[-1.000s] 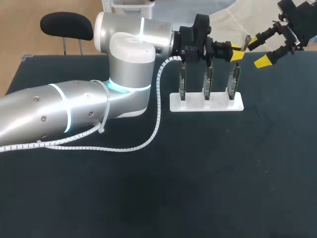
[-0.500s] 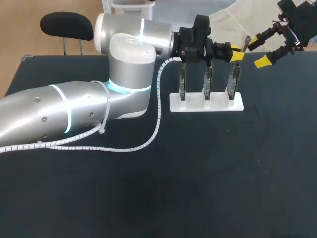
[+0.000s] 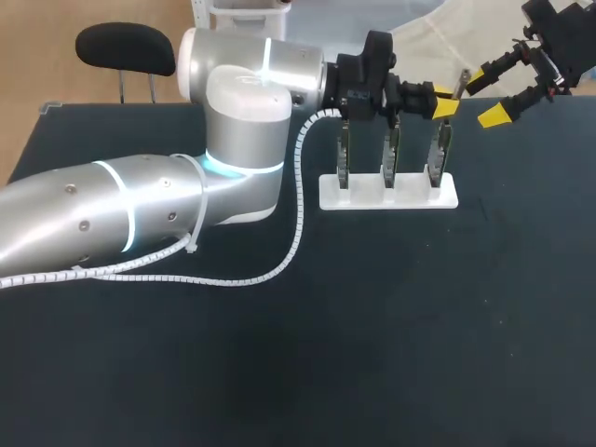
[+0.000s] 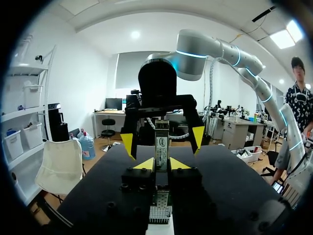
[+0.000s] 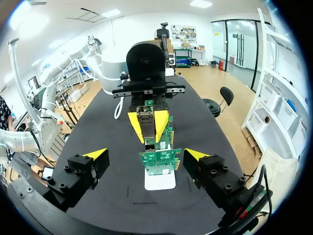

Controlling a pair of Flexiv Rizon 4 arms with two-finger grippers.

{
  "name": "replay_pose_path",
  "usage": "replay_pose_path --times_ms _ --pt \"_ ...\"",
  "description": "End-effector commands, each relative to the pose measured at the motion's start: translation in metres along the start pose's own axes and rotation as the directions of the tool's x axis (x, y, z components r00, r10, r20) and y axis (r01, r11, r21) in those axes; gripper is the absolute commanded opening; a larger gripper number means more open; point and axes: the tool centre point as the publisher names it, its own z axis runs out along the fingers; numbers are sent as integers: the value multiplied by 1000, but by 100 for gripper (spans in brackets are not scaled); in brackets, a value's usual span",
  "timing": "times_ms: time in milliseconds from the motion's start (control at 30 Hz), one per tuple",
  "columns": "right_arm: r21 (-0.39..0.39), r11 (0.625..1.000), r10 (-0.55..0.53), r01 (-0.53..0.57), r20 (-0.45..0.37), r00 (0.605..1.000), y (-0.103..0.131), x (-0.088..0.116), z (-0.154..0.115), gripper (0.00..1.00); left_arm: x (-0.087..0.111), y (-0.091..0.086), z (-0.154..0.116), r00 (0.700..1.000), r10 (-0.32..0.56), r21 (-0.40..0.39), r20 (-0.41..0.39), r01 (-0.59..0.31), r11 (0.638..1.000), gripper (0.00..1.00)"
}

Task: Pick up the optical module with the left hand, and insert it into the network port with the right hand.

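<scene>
The optical module (image 4: 161, 145), a slim metal bar with a label, is held upright between the yellow tips of my left gripper (image 4: 162, 164), which is shut on it. In the head view the left gripper (image 3: 445, 106) hovers above the right end of a white rack (image 3: 388, 192) holding three upright circuit boards (image 3: 390, 149). My right gripper (image 3: 492, 94) faces it from the far right, open and empty. In the right wrist view the right gripper (image 5: 146, 154) stands wide apart, with the green boards (image 5: 159, 159) ahead of it and the module (image 5: 145, 122) in the left gripper (image 5: 147, 125) above them.
My left arm's silver body and white spiral cable (image 3: 279, 265) lie across the left and middle of the dark table (image 3: 391, 335). The rack stands at the back, right of centre.
</scene>
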Motion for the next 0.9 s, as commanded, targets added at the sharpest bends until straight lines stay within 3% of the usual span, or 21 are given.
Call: replay_pose_path --times_ms 33,900 --pt "-1 1000 0 0 0 1000 -1 0 0 100 0 5 0 1000 -1 5 -2 1 1000 0" --pt "-1 1000 0 0 0 1000 -1 0 0 100 -2 7 0 1000 19 3 19 -19 1000 0"
